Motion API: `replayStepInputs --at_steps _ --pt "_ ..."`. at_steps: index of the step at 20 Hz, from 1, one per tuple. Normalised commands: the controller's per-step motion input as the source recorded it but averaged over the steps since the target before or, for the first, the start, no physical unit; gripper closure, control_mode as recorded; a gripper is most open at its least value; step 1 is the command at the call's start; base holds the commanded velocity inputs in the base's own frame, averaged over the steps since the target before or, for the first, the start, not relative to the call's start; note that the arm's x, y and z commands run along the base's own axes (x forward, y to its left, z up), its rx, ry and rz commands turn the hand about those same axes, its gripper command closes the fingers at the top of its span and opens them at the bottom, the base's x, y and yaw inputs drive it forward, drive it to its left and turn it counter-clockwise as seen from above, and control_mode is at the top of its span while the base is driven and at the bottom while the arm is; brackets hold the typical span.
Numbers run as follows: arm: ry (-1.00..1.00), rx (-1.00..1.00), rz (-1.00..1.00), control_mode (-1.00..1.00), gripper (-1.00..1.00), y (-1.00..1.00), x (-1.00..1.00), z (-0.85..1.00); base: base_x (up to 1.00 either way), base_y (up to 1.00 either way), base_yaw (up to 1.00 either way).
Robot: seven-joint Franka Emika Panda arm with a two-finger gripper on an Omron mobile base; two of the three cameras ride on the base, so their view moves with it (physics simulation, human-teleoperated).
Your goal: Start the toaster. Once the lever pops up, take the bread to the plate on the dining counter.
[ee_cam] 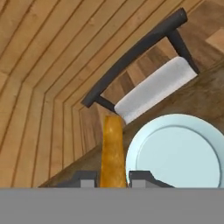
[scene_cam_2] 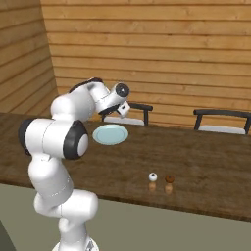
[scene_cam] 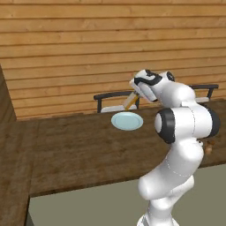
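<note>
Gripper (ee_cam: 113, 180) is clasping the bread (ee_cam: 113, 151) edge-on between its two finger tips, holding it up in the air just behind the plate (ee_cam: 177, 151). Plate is lying on the dining counter (scene_cam: 79, 150), with a dark chair (ee_cam: 144, 72) showing beyond it.

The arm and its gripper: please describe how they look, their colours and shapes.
The arm is glossy white, made of rounded, bulging segments with black bands at the joints. The gripper has two small dark grey, blocky fingertips. No cables are visible.
</note>
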Motion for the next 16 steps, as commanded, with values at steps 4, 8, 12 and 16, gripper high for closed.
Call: replayStepInputs --at_steps 4,8,12,16 --pt "0.0 0.1 0.18 -1.0 1.0 -0.1 0.35 -0.19 0.0 0.0 0.0" --pt "0.0 0.06 0.18 -1.0 1.0 -0.08 0.36 -0.27 0.0 0.0 0.0" --pt "0.0 0.04 0.18 -1.0 1.0 -0.06 0.36 -0.34 0.0 0.0 0.0" --pt "0.0 0.01 0.18 -1.0 1.0 -0.02 0.33 -0.47 0.0 0.0 0.0"
